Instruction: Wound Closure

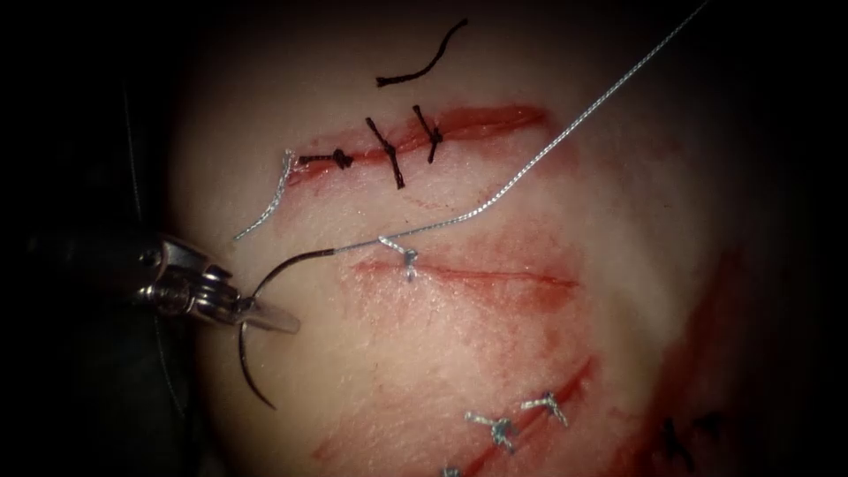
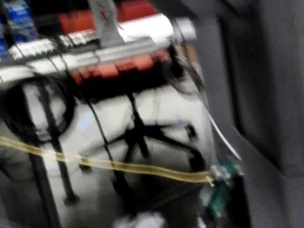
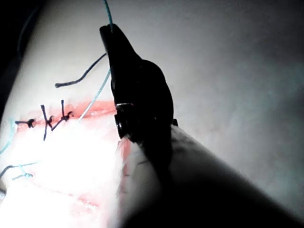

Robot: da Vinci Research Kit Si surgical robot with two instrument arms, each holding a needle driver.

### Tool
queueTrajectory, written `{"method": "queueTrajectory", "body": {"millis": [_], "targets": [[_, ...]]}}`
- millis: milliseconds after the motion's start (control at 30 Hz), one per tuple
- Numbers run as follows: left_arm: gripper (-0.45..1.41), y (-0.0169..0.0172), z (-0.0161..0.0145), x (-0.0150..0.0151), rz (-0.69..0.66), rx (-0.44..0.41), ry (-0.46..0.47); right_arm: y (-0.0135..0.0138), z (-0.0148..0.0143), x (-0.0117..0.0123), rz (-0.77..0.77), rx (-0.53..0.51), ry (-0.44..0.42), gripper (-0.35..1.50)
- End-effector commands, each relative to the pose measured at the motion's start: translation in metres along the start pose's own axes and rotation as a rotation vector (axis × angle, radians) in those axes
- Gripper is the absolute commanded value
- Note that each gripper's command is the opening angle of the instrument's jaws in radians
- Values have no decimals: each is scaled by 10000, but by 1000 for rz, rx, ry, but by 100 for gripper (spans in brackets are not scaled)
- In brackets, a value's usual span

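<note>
At the left of the tissue (image 1: 618,291), my left tool (image 1: 261,314) is shut on the curved needle (image 1: 284,261) near the middle of its curve. The needle is out of the tissue, left of the middle cut (image 1: 503,276), its point hanging downward. Silver thread (image 1: 565,132) runs from the needle's back end past a silver knot (image 1: 411,261) at the cut's left end, then rises to the upper right. In the right wrist view my right tool (image 3: 110,33) is a dark shape above the tissue, shut on the thread (image 3: 97,92) at its tip.
The upper cut (image 1: 495,119) carries three black stitches (image 1: 389,150), with a loose silver thread end (image 1: 269,199) at its left and a cut black thread piece (image 1: 424,62) above. A lower cut (image 1: 539,415) holds several silver stitches. Red fluid stains the tissue around the cuts.
</note>
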Motion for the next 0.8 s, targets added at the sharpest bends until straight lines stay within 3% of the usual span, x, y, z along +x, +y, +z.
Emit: {"method": "queueTrajectory", "body": {"millis": [33, 200, 367, 533, 800], "targets": [[31, -1, -3, 1, 2, 4, 3, -2, 7, -2, 1, 3, 1, -35], [31, -1, -36, 4, -1, 7, 34, 2, 5, 1, 1, 7, -1, -35], [31, -2, -49, 5, -10, 43, 52, 3, 4, 1, 2, 8, -2, -35], [26, -2, -42, 5, 17, 45, 59, 3, 4, 2, 2, 8, -2, -35], [21, -16, -4, 1, 67, 86, 30, 0, 4, 1, 3, 7, -2, -35]]}}
